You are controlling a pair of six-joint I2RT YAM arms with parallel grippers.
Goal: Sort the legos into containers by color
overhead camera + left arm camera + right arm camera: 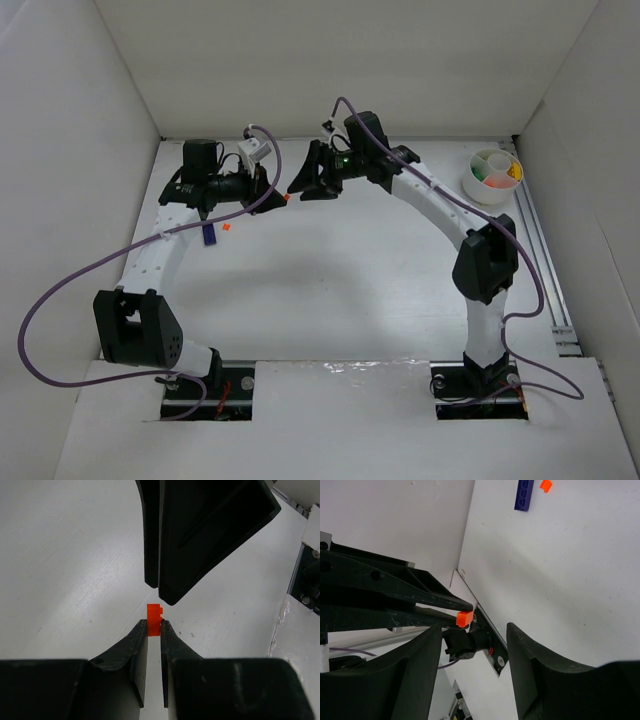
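My left gripper (154, 626) is shut on a small orange lego (154, 619) at its fingertips, held above the table. In the top view the left gripper (279, 197) meets my right gripper (302, 186) at the back centre. The right gripper (475, 630) is open, its jaws wide apart either side of the held orange lego (464, 618), not touching it. A dark blue lego (209, 235) and another orange lego (227, 228) lie on the table under the left arm. The white divided cup (491, 176) stands at the back right with coloured legos inside.
White walls enclose the table on three sides. A metal rail (545, 260) runs along the right edge. Purple cables loop off both arms. The blue lego (524, 494) and loose orange lego (546, 485) show at the top of the right wrist view.
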